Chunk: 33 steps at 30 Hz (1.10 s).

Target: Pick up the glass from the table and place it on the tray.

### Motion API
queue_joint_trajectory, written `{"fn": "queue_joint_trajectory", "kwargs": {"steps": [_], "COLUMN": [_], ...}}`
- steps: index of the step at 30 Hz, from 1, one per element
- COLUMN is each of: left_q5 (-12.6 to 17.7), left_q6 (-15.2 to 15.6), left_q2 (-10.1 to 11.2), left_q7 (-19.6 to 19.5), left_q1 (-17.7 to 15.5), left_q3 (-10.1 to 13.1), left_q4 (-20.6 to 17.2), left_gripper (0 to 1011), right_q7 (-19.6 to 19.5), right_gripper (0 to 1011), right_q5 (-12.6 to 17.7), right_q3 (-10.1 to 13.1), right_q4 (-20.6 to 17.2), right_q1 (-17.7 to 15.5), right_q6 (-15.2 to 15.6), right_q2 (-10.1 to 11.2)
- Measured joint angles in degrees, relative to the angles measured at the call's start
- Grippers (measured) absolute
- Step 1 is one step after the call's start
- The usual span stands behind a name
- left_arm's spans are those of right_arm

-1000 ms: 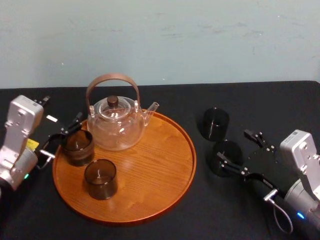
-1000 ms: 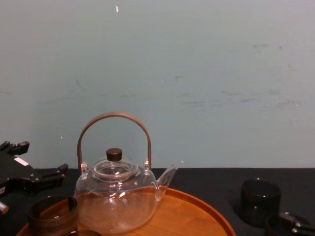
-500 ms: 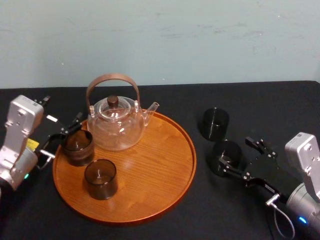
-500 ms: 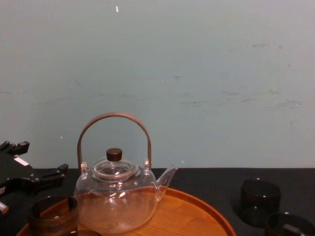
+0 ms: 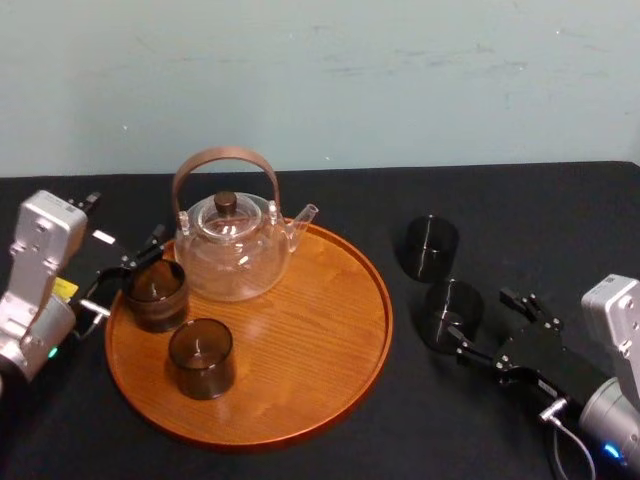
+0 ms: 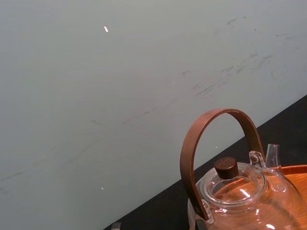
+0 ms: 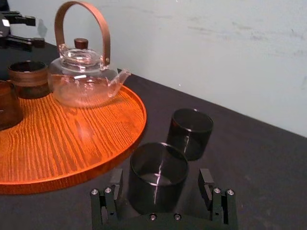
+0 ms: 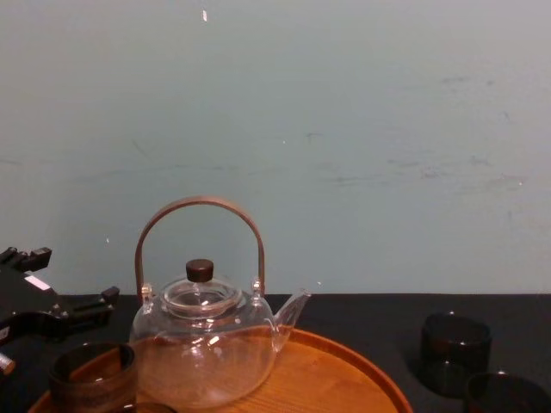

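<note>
Right claw (image 5: 485, 322) wide, near dark glass (image 7: 158, 170) between its tips, untouched, on the counter (image 5: 560, 220) just right of the tray (image 5: 320, 330). Judgement: advance until the glass sits deep, close gently mid-wall, lift straight. Left claw (image 5: 125, 272) wide, parked at the tray's left rim

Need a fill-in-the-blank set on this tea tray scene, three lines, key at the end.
The round orange-brown wooden tray carries a clear glass teapot and ___ brown glasses.
Both dark cylindrical glasses stand on the matte black table, on the tray's ___ side.
The right pincer is ___, with one finger on either side of the nearer dark glass.
Missing words: two; right; open.
</note>
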Motion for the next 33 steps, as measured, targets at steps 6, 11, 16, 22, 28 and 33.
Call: {"fn": "queue_joint_trajectory", "kwargs": {"steps": [6, 11, 16, 22, 28, 33], "left_q5": [0.00, 0.00, 0.00, 0.00, 0.00, 0.00], "left_q6": [0.00, 0.00, 0.00, 0.00, 0.00, 0.00], "left_q2": [0.00, 0.00, 0.00, 0.00, 0.00, 0.00], "left_q7": [0.00, 0.00, 0.00, 0.00, 0.00, 0.00], "left_q1": [0.00, 0.00, 0.00, 0.00, 0.00, 0.00], "left_q3": [0.00, 0.00, -0.01, 0.00, 0.00, -0.01], "left_q4": [0.00, 0.00, 0.00, 0.00, 0.00, 0.00], "left_gripper": [1001, 1001, 1001, 1001, 1002, 1001], "right_q7": [1.01, 1.85, 2.88, 4.15, 5.39, 6.39], "right_gripper": [1002, 1002, 1002, 1002, 1002, 1002], "right_q5": [0.29, 0.34, 0.22, -0.27, -0.72, -0.98], "right_q3": [0.70, 1.06, 1.20, 1.31, 1.47, 1.69], "right_q4": [1.57, 2.77, 4.07, 5.55, 6.76, 7.69], "right_q1": [-0.06, 0.18, 0.87, 1.97, 3.03, 3.83], "right_q6": [0.02, 0.06, 0.31, 0.58, 0.76, 0.93], "right_q2": [-1.00, -1.74, -2.64, -3.72, -4.71, -5.42]}}
